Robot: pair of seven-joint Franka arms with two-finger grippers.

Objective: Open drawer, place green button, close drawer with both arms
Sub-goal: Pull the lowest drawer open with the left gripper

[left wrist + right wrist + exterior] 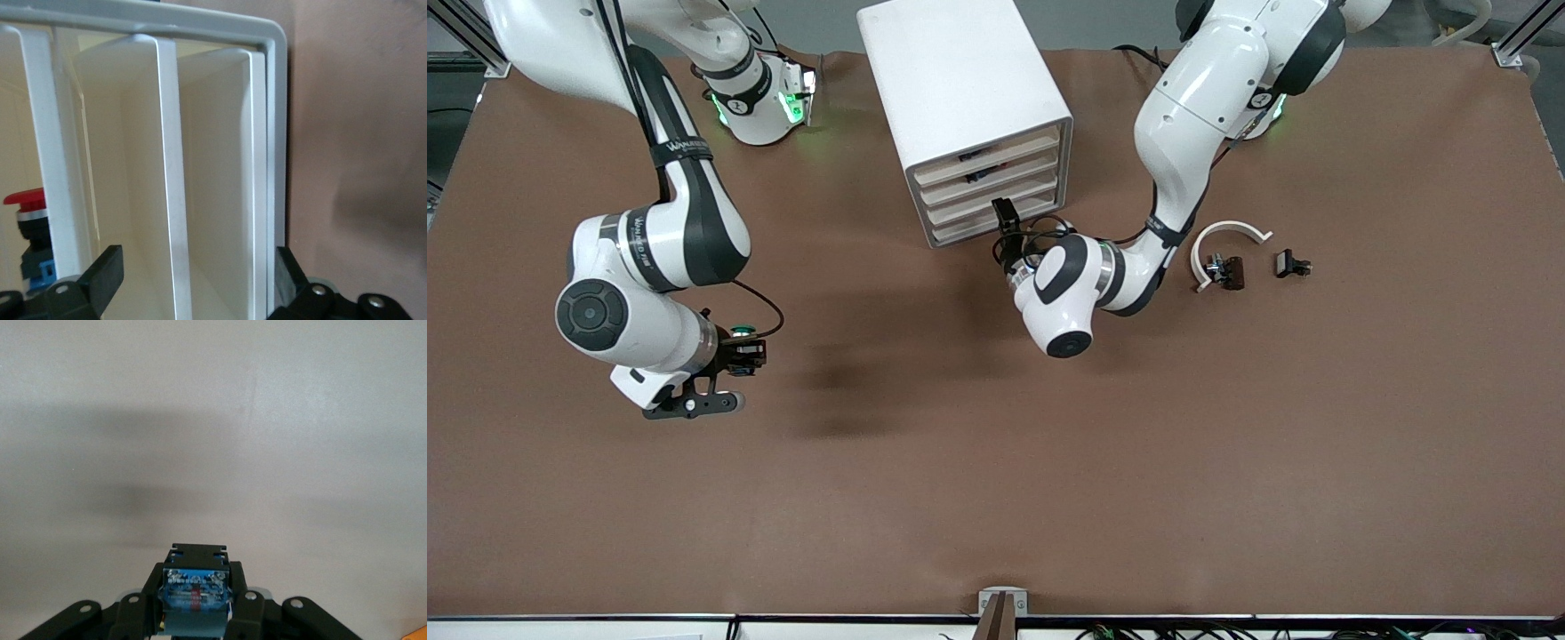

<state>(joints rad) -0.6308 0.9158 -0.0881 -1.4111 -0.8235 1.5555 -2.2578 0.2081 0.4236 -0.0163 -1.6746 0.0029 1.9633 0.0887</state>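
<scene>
Nearest your camera sits a small grey bracket (pixel 1002 603) on the table's front edge, with the brown table (pixel 1049 462) spreading above it.

Item one, right gripper (pixel 740 354): it hangs over the table toward the right arm's end, on the right arm (pixel 649 258). Its fingers are clamped on the button (pixel 740 334). You see the green cap in the front view. The right wrist view shows you the dark blue body (pixel 195 593) pinched between the pads, with bare tabletop under it.

Item two, white drawer cabinet (pixel 969 107): it stands well apart from the right gripper, between the two arms. Its drawer fronts face your camera at a slant. Small dark parts (pixel 980 165) show in the upper drawers; you cannot tell what they are.

Item three, left gripper (pixel 1009 233): it is carried by the left arm (pixel 1183 133) and sits right at the cabinet's lowest drawer fronts. Its fingers (pixel 100 273) stand wide apart. The left wrist view shows you a white drawer wall (pixel 257 173) between them. Whether the pads touch anything, you cannot tell. Just beside that finger, in a neighbouring compartment, stands a red-capped push-button (pixel 27 223) with a dark body and a blue base.

Item four, toward the left arm's end, well apart from the left gripper: a white curved piece (pixel 1223 240) with a small dark clip part (pixel 1227 271) just beside it, and a second dark clip part (pixel 1291 264) near.
</scene>
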